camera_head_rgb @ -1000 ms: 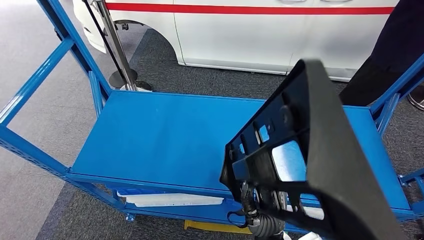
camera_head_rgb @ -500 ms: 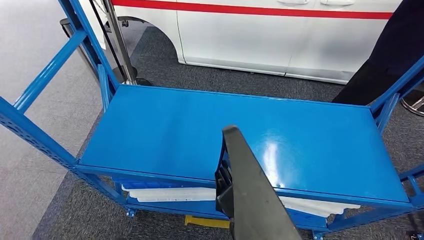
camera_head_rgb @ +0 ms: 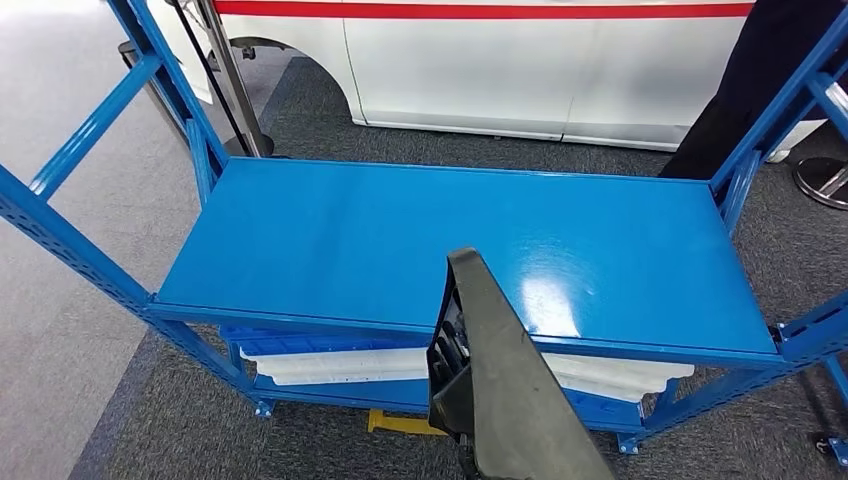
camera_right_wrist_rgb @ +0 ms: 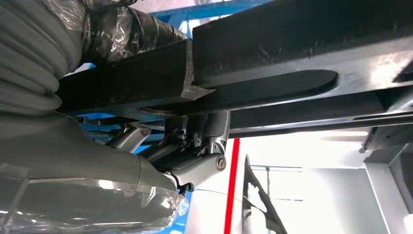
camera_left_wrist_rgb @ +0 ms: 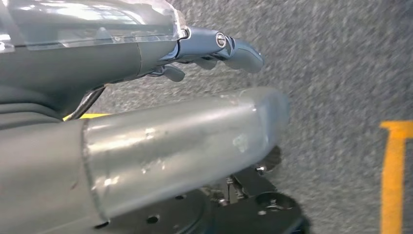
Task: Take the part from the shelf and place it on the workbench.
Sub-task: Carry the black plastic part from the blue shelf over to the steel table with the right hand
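Bright overhead glare on shelf (camera_head_rgb: 545, 290); carpet (camera_left_wrist_rgb: 341, 63) perhaps motion-blurred.

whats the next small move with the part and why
Probably keep holding the part and back away from the blue top. The right hand grips it, edge-on above the top's near edge, and the surface ahead looks bare.

part (camera_head_rgb: 500, 390) cut off at lower edge, hiding right hand (camera_right_wrist_rgb: 195, 146); shelf (camera_head_rgb: 300, 250) corners all in view
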`<state>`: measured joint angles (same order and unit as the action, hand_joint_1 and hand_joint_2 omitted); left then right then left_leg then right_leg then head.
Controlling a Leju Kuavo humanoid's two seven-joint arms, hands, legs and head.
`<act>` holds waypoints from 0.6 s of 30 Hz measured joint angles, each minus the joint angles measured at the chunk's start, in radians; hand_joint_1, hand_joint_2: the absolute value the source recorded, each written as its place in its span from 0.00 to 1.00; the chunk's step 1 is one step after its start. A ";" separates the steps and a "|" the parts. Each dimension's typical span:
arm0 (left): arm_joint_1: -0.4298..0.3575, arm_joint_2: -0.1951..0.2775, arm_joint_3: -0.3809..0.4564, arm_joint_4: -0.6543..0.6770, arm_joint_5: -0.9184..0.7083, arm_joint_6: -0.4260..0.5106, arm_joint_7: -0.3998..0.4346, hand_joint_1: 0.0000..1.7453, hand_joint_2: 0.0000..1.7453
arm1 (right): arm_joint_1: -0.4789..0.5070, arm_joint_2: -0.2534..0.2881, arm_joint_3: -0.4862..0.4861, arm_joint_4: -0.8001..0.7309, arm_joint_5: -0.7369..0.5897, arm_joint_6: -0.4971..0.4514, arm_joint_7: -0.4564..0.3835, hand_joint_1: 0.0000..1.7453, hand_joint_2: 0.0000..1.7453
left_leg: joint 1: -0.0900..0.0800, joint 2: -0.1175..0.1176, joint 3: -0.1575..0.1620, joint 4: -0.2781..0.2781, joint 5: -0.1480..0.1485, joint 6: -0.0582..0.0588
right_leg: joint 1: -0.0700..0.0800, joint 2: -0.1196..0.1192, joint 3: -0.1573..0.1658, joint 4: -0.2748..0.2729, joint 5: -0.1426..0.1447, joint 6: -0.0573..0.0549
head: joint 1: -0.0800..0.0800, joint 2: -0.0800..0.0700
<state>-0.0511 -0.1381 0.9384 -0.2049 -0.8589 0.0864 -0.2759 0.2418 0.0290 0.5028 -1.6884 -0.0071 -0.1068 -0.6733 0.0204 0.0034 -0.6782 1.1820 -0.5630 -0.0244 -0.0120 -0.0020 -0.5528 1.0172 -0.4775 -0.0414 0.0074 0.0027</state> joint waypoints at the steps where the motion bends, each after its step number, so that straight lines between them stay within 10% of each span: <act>1: 0.000 0.000 0.000 0.000 0.000 -0.001 0.001 0.00 0.00 | -0.001 0.000 0.001 0.002 0.000 0.000 0.000 1.00 1.00 | 0.000 0.000 -0.010 0.057 -0.033 -0.001 | 0.002 -0.001 -0.015 0.002 0.010 -0.001 | 0.000 0.000; 4: -0.001 0.001 0.000 0.000 0.000 -0.002 0.000 0.00 0.00 | -0.003 0.000 0.002 0.009 -0.005 0.006 0.000 1.00 1.00 | 0.000 0.000 0.042 0.078 -0.005 0.002 | 0.008 -0.003 -0.063 0.013 0.038 0.001 | 0.000 0.000; 7: -0.004 0.005 0.000 0.000 -0.001 -0.004 -0.003 0.00 0.00 | -0.004 0.000 0.002 0.012 -0.021 0.015 0.000 1.00 1.00 | -0.008 0.000 0.188 -0.113 0.028 0.017 | 0.012 -0.004 -0.096 0.026 0.061 0.011 | 0.000 0.000; 9: -0.007 0.007 0.000 -0.001 -0.002 -0.005 -0.005 0.00 0.00 | -0.005 0.000 0.002 0.013 -0.026 0.017 0.000 1.00 1.00 | -0.015 0.000 0.223 -0.182 0.014 0.026 | 0.011 -0.006 -0.103 0.028 0.077 0.024 | 0.000 0.000; 12: -0.005 0.007 0.000 0.000 -0.002 -0.006 -0.006 0.00 0.00 | -0.005 0.000 0.001 0.013 -0.027 0.018 0.000 1.00 1.00 | -0.012 0.005 0.208 -0.196 0.040 0.045 | 0.007 -0.004 -0.108 0.032 0.076 0.043 | 0.000 0.000; 16: -0.005 0.006 0.000 0.000 -0.002 -0.008 -0.008 0.00 0.00 | -0.005 -0.001 0.000 0.014 -0.038 0.023 0.000 1.00 1.00 | -0.007 0.012 0.159 -0.200 0.086 0.061 | -0.001 0.001 -0.152 0.214 -0.101 0.060 | 0.001 0.000; 18: -0.004 0.006 0.000 0.000 -0.003 -0.011 -0.010 0.00 0.00 | -0.005 -0.002 -0.003 0.015 -0.059 0.036 0.000 1.00 1.00 | -0.007 0.020 0.130 -0.194 0.106 0.059 | -0.006 0.000 -0.149 0.292 -0.111 0.068 | 0.001 0.000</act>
<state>-0.0553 -0.1316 0.9389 -0.2052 -0.8617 0.0753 -0.2854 0.2364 0.0275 0.5002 -1.6735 -0.0663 -0.0711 -0.6733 0.0136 0.0237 -0.5480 0.9876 -0.4571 0.0344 -0.0175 -0.0018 -0.7017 1.3089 -0.5882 0.0265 0.0080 0.0027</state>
